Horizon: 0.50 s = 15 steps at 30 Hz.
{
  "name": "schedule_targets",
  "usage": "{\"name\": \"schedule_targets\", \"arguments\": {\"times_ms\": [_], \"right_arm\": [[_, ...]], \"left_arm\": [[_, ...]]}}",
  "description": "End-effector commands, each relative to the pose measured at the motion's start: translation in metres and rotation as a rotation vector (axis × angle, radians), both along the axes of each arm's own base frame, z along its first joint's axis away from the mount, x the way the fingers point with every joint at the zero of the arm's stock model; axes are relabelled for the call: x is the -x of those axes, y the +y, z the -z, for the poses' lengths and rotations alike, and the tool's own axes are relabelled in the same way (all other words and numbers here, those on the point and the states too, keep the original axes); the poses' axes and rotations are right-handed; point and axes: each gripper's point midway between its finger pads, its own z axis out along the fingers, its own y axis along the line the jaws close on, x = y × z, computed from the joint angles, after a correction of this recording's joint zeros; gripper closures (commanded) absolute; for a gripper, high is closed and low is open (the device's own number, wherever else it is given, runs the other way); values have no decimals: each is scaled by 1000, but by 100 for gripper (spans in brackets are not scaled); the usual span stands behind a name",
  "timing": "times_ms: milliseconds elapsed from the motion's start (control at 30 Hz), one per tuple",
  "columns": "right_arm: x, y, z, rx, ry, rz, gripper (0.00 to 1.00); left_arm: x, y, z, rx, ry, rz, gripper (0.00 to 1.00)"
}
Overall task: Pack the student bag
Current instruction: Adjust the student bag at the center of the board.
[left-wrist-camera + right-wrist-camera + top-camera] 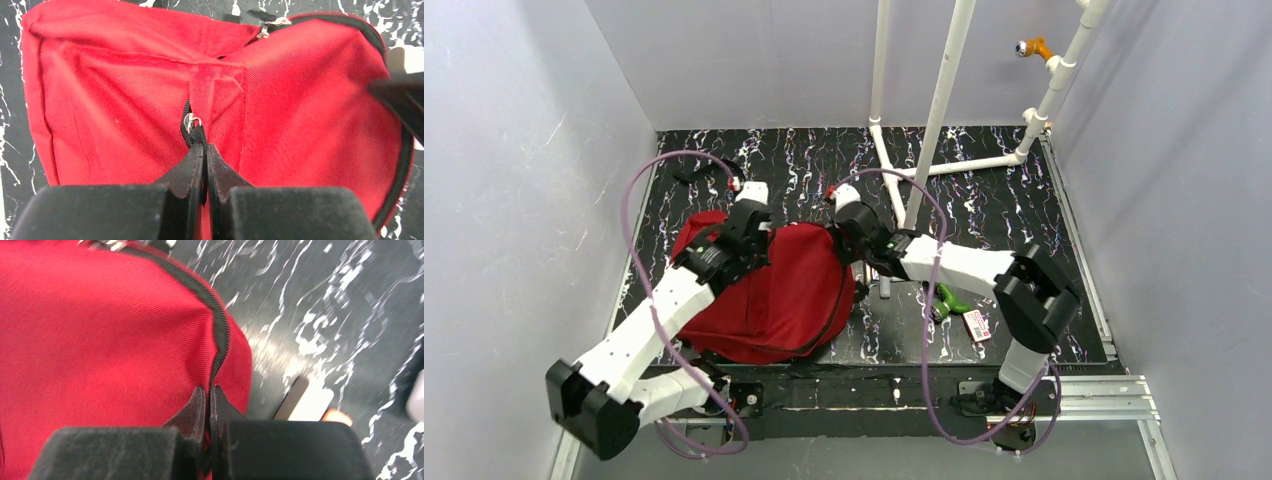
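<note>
On student bag (774, 295), left end effector (204, 149), right end effector (208, 389), both clamped

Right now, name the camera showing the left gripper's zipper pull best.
Left wrist: the zipper pull sits sharp at the left gripper. Top view hides it under the left arm; right wrist shows only the bag and its zipper track.

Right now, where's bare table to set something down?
Bare: the back strip between the student bag and the rear wall, and the far-right patch between the white pipe frame and the table edge. Crowded: the left-centre, taken by the bag, and near right, where a green item and a pink card lie.
</note>
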Motion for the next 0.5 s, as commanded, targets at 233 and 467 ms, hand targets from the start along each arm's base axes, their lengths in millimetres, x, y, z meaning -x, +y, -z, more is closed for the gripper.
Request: {"name": "schedule_targets", "arguments": {"times_ms": [233,467], "right_arm": [[-130,-2,-49,151,-339,237,99],[-116,3,-42,150,-287,146,99]], "left_arm": [[26,-35,11,269,61,35,81],[6,-26,-7,192,5,14,31]]}}
